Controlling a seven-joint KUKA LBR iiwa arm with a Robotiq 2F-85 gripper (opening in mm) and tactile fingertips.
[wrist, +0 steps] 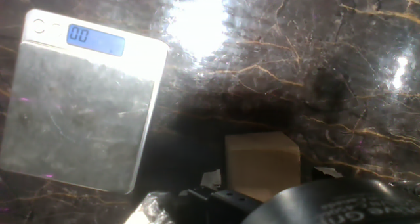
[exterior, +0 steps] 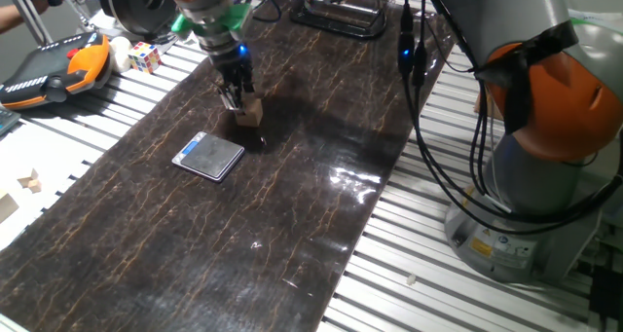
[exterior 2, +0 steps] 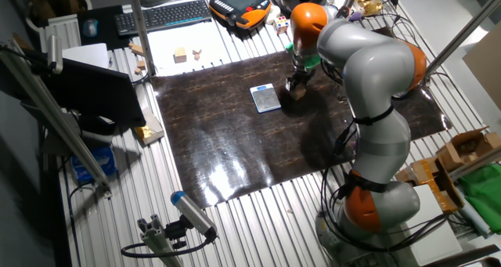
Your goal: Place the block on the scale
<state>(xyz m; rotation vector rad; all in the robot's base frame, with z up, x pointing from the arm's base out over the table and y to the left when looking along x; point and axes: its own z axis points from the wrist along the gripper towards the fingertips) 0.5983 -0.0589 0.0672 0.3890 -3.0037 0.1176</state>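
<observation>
The block [exterior: 252, 109] is a small tan wooden cube below the fingertips of my gripper [exterior: 238, 100], on the dark mat. The gripper is open above it. The scale [exterior: 208, 156] is a thin square plate with a lit display, lying flat on the mat a short way to the front left of the block. In the hand view the block [wrist: 262, 163] sits at the bottom centre and the scale [wrist: 79, 106] lies to its left with nothing on it. In the other fixed view the gripper [exterior 2: 296, 85] is just right of the scale [exterior 2: 266, 99].
An orange-black pendant [exterior: 58, 69] and a multicoloured puzzle cube [exterior: 144, 56] lie beyond the mat's far left. Pale wood scraps [exterior: 29, 183] sit on the slatted table at left. The arm's base [exterior: 526, 205] and its cables [exterior: 438, 166] stand at right.
</observation>
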